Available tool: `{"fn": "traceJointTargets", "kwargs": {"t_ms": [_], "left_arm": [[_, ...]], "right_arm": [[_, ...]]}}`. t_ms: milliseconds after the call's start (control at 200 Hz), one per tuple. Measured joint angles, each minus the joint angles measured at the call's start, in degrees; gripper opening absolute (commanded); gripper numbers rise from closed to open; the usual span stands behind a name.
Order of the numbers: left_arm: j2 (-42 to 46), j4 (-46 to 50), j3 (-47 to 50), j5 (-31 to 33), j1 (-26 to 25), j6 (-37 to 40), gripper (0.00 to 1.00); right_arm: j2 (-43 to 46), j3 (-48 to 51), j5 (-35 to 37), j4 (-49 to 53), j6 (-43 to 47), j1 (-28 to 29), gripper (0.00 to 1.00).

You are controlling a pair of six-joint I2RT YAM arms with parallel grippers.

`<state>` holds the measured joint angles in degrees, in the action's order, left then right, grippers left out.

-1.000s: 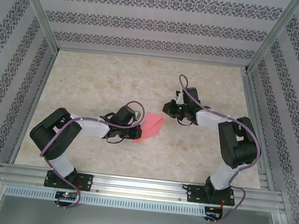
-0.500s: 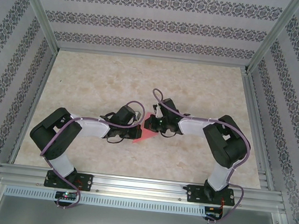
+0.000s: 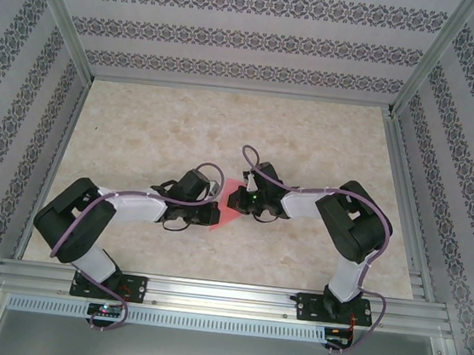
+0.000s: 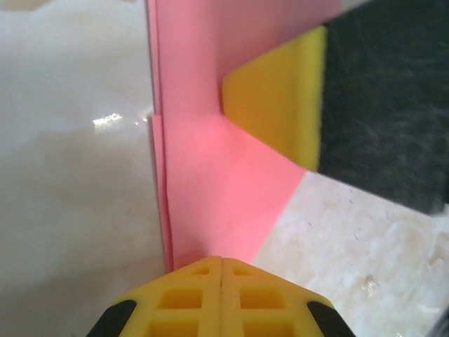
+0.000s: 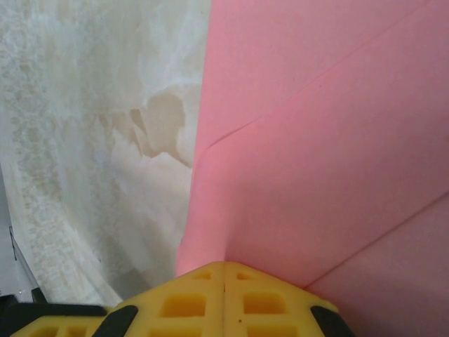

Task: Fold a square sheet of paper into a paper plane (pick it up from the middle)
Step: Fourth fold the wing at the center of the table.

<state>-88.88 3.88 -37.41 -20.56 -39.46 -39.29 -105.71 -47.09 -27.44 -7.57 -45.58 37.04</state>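
Observation:
The salmon-pink sheet of paper (image 3: 228,208), partly folded with creases and layered flaps, lies flat on the table between the two arms. My left gripper (image 3: 210,213) is shut, and its yellow fingertips (image 4: 222,263) rest on the paper's (image 4: 210,161) near end beside a folded edge. My right gripper (image 3: 239,197) is also shut, with its fingertips (image 5: 224,268) on the paper (image 5: 316,161) from the opposite side. In the left wrist view the right gripper's yellow fingers (image 4: 280,105) press on the sheet ahead. Nothing shows between either pair of jaws.
The table (image 3: 157,126) is a pale marbled surface, enclosed by patterned walls and an aluminium frame (image 3: 215,295) along the near edge. Open tabletop lies behind and to both sides of the paper.
The right arm swung left and toward me, bringing its shut gripper onto the paper's far right part. The left gripper stayed on the paper while its elbow dropped lower and leftward.

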Motion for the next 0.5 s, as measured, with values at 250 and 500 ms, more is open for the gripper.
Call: {"fn": "traceJointTargets", "kwargs": {"t_ms": [250,500], "left_arm": [[1.84,1.14,1.62,-1.70,0.00,0.00,0.01],[0.90,1.75,2.89,-2.03,0.00,0.00,0.00]], "right_arm": [[-0.11,-0.44,0.09,0.68,0.02,0.02,0.00],[-0.22,-0.96,0.22,1.33,0.15,0.11,0.00]]}}
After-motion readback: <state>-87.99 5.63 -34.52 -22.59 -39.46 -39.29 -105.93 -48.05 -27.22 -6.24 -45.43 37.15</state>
